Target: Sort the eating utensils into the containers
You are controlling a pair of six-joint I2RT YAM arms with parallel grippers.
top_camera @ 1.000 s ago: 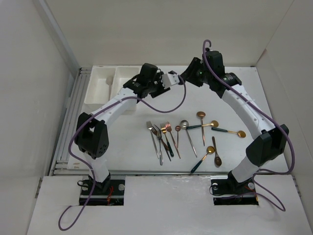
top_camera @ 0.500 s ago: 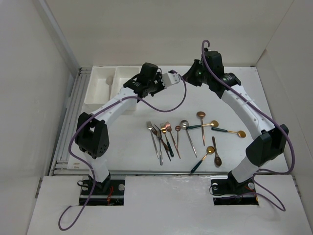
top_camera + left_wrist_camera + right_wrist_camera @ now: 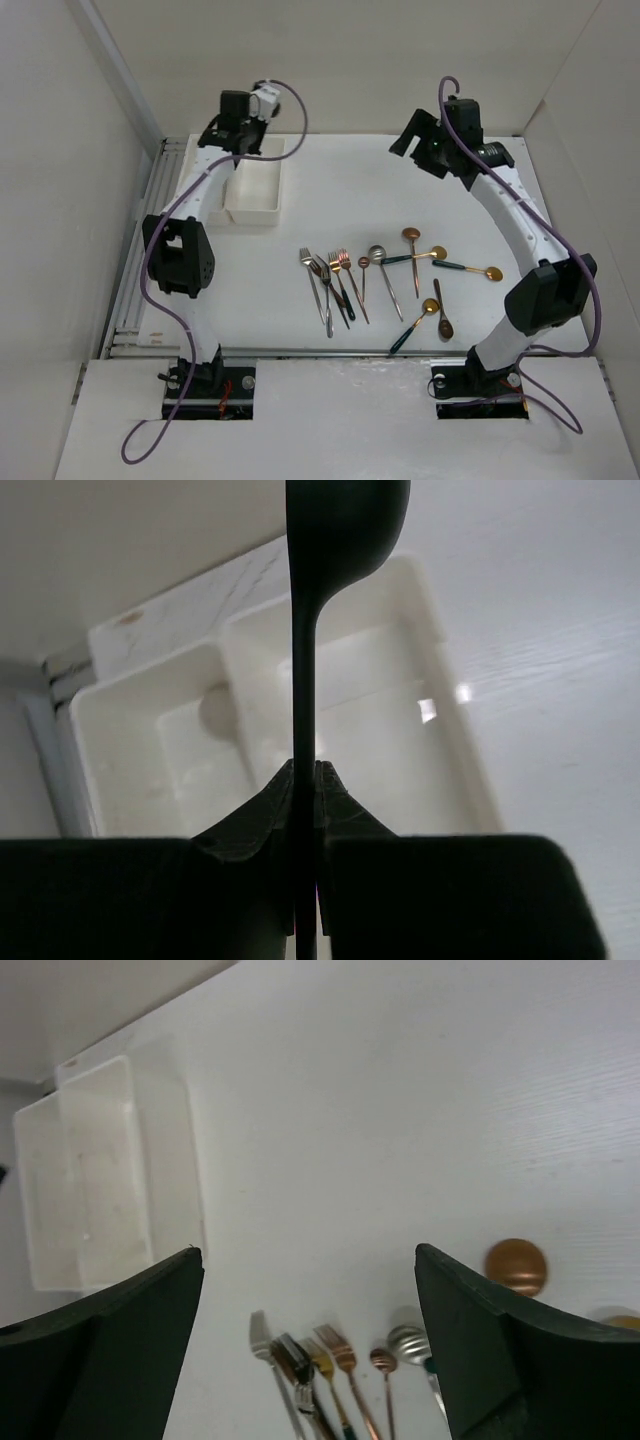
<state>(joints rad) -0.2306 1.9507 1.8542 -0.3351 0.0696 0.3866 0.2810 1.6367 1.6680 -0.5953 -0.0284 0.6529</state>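
Item 1, containers [image 3: 257, 190]: two joined white bins at 10 o'clock on the worktop [image 3: 340, 190], open tops up. The left compartment holds a pale spoon; the right one holds nothing that shows in the left wrist view.

Item 2, dark spoon [image 3: 345, 515]: clamped by its stem in the left fingers [image 3: 283, 788] and held over the containers. In the wrist view its stem crosses the compartment at 3 o'clock of the divider, and its bowl lies over the far rim.

Item 3, eating utensils [image 3: 330, 290]: a loose spread at the worktop's middle, well apart from the containers. Forks lie on the 9 o'clock side. Spoons in gold, copper and silver, some green-handled, lie toward 3 o'clock.

Item 4, right fingers [image 3: 410, 135]: at 1 o'clock, spread wide, grasping nothing.
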